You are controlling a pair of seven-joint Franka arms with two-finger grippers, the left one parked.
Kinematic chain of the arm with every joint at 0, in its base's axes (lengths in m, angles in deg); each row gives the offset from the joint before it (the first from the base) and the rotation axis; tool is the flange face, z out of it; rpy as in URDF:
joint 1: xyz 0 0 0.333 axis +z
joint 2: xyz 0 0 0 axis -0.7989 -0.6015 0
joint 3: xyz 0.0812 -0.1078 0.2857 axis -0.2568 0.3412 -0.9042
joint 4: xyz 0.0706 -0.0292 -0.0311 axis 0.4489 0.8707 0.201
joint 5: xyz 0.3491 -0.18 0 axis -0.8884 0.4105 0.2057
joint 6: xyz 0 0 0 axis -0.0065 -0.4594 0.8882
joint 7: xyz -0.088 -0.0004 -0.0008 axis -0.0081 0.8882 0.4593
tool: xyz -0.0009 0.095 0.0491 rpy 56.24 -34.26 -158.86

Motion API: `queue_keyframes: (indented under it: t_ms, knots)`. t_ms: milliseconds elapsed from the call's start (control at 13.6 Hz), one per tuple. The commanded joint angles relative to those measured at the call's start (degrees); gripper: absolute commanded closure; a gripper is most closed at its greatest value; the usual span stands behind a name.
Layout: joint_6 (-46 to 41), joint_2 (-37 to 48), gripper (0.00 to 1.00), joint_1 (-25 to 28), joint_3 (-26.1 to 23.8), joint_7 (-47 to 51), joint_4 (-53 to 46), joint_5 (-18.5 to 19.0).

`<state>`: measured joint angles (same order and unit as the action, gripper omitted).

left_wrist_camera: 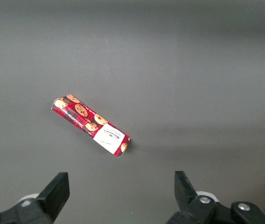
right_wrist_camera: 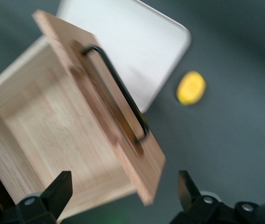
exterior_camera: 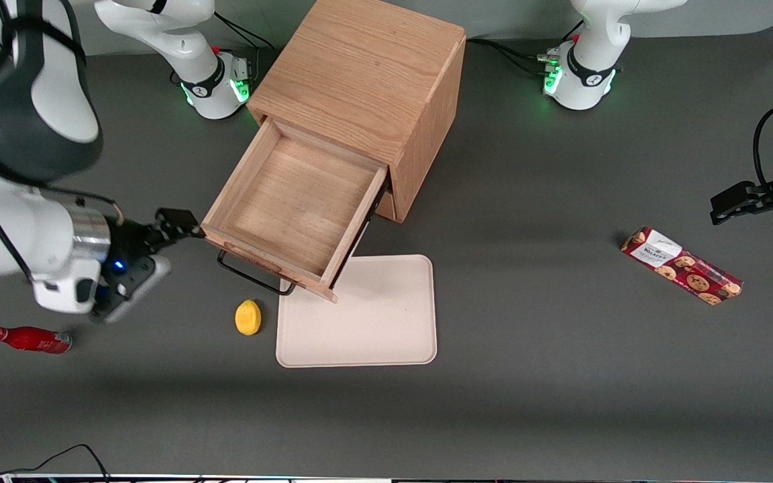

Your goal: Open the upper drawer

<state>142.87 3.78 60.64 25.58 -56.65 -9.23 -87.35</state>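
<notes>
The upper drawer of the boxy oak cabinet is pulled far out, and its inside is bare wood. Its long thin black wire handle runs along the drawer front. My gripper is open and holds nothing; it sits beside the corner of the drawer front at the working arm's end, apart from the handle. In the right wrist view the drawer front and handle stand ahead of my gripper. The lower drawer front is hidden under the open drawer.
A beige tray lies on the table under and in front of the open drawer. A small yellow object lies beside the tray. A red bottle lies toward the working arm's end. A red cookie pack lies toward the parked arm's end.
</notes>
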Motion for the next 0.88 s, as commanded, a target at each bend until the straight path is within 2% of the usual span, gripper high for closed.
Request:
queue_keyframes:
  t_ms: [0,221,441,588,809]
  knots:
    - [1.3,10.3,0.00,1.3,1.0,11.0,11.6,7.4]
    - [2.0,18.2,0.00,2.3,4.1,14.9,19.3,7.5]
    - [8.3,28.8,0.00,2.2,6.0,14.9,32.9,7.4]
    - [8.2,30.2,0.00,1.4,7.6,15.4,35.7,7.8]
    - [8.3,29.9,0.00,1.3,9.4,15.2,34.7,9.9]
